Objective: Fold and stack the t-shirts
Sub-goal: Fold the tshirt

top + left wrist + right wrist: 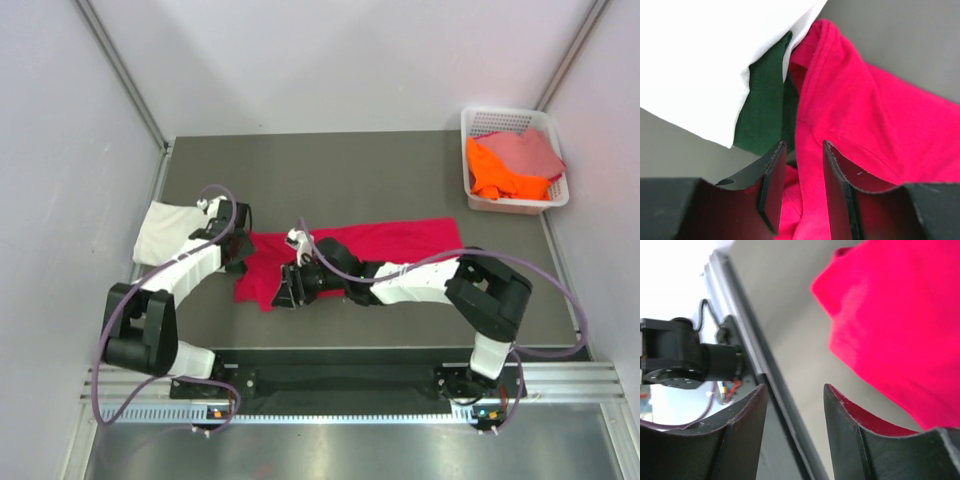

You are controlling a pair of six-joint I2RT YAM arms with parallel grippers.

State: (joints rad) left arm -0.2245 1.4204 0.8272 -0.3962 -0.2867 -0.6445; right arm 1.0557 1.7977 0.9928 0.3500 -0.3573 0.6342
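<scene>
The crimson-red t-shirt (390, 243) lies spread across the middle of the grey table; it also shows in the left wrist view (880, 115) and the right wrist view (900, 315). The cream-white t-shirt (165, 228) lies folded at the left edge and shows in the left wrist view (700, 60). My left gripper (240, 260) is at the red shirt's left end, with bunched red cloth between its jaws (802, 145). My right gripper (285, 290) is at the shirt's near-left corner, open and empty over bare table (795, 387). An orange t-shirt (500, 172) and a pink t-shirt (530, 150) lie in the basket.
The white lattice basket (515, 203) stands at the back right. A dark green cloth patch (765, 110) shows under the white shirt's edge. The table's front rail (755, 365) and an arm base (675, 355) are close to my right gripper. Walls enclose the table.
</scene>
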